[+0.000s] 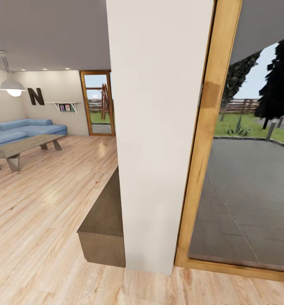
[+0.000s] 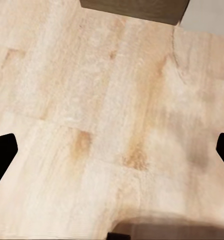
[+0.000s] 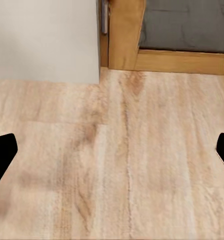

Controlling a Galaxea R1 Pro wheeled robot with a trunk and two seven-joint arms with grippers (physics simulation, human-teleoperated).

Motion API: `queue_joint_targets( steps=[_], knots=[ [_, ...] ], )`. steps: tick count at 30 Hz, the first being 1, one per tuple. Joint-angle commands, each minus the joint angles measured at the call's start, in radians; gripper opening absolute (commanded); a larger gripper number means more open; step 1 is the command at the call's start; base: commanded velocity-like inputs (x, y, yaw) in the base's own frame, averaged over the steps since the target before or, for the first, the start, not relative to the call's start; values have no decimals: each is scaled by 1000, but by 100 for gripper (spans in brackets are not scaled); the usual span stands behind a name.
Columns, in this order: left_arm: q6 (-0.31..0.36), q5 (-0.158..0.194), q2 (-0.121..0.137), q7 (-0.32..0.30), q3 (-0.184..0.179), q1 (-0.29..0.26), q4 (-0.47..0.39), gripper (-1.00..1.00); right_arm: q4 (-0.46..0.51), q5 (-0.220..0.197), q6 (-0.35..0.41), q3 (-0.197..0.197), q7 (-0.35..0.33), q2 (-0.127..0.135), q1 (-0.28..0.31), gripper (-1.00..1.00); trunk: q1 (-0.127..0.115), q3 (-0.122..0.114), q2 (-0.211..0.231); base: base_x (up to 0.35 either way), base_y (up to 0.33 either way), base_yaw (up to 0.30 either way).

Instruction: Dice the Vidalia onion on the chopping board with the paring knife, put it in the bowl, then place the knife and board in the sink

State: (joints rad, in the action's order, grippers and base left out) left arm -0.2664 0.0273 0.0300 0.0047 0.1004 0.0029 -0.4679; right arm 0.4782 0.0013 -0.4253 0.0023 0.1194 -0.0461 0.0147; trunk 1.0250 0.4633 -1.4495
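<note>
1. Transit is the step in hand, as I judge it: none of the onion, sink, board, knife or bowl is in sight, so where they lie cannot be told from here.

2. Left hand (image 2: 112,150): in the left wrist view its two dark fingertips (image 2: 3,152) sit at the far left and far right edges of the frame, well apart, with nothing between them but pale wooden floor (image 2: 112,125). The foot of a brown cabinet (image 2: 134,9) shows at the top edge.

3. Right hand (image 3: 112,150): the right wrist view gives the same picture, fingertips wide apart and empty over the floor. At the top of that frame stand the base of a white pillar (image 3: 44,40) and a wooden door frame (image 3: 123,32), with grey paving beyond.

4. In the head view the white pillar (image 1: 158,127) fills the centre, very near. A low brown cabinet (image 1: 103,228) butts against its left side, and the wooden frame (image 1: 201,148) of a glass door runs down its right, with a paved patio (image 1: 243,203) and grass outside.

5. At the left of that view is a living room: a blue sofa (image 1: 19,131), a long wooden coffee table (image 1: 23,148), a hanging lamp (image 1: 11,87) and a dark letter N (image 1: 36,96) on the wall.

6. To do this step well, I would turn the base away from the pillar before driving, keep both arms tucked clear of the cabinet corner and door frame, and look for the kitchen bench before reaching for anything.
</note>
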Motion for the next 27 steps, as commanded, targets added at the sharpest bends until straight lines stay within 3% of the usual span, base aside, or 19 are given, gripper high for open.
queue_joint_targets(
  steps=[1, 2, 6, 22, 27],
  knots=[
    [-9, 3, 0, 0, 8, 0, 7, 100, -6, 0, -7, 0, 3, 0, 1, 100, 0, 0, 0, 0, 0, -182],
    [-32, 3, -1, 0, 27, 0, 27, 100, -37, -2, -17, -1, 3, 0, 1, 100, 0, -2, 0, 0, 0, -193],
    [-47, 3, -2, 0, 37, 0, 38, 100, -67, -1, -23, -3, 3, -2, 1, 100, 0, -6, 0, 0, 0, -198],
    [-51, 3, -4, -3, 38, 0, 46, 100, -74, -3, -33, -7, 3, 1, 1, 100, 0, -26, 0, 0, 0, -202],
    [-51, 2, -4, -3, 37, 0, 47, 100, -74, -3, -52, -7, 3, 3, 1, 100, 0, -32, 0, -189, 0, -203]
  ],
)
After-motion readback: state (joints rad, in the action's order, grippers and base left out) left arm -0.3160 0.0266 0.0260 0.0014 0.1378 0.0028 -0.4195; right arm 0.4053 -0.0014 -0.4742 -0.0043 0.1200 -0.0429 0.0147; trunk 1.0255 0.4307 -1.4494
